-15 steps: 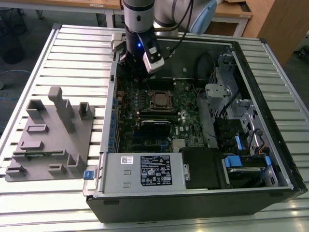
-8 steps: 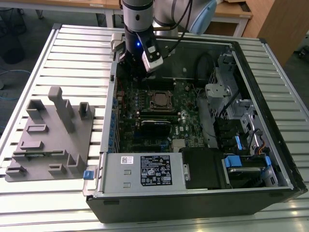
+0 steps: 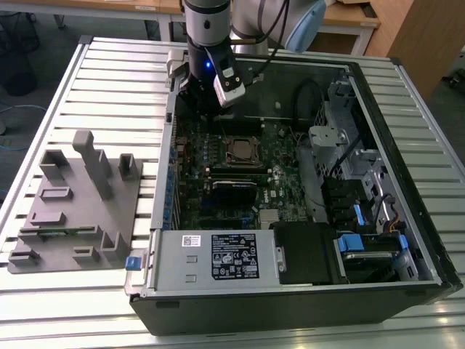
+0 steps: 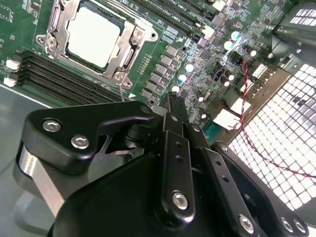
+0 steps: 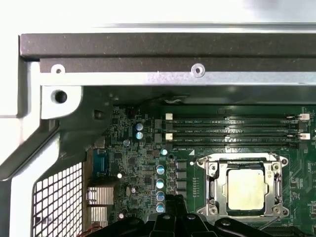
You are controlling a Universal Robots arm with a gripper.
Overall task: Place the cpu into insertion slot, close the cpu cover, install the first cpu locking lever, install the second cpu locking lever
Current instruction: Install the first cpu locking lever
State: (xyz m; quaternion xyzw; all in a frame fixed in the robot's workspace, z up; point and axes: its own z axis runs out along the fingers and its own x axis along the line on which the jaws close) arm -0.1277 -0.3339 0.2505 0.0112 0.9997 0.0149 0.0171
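My gripper (image 4: 170,104) is pinched shut and empty. Just ahead, the chip (image 4: 94,37) sits under its cover (image 4: 129,49). It looks light, stiff and fragile, so I'd hold it by the edges only.

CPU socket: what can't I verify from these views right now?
- Exterior view: insertion slot too small to tell whether it is latched.
- Second wrist view: one side of the cpu cover cut off by the picture edge.
- First wrist view: gripper overlaps one side of the slot.
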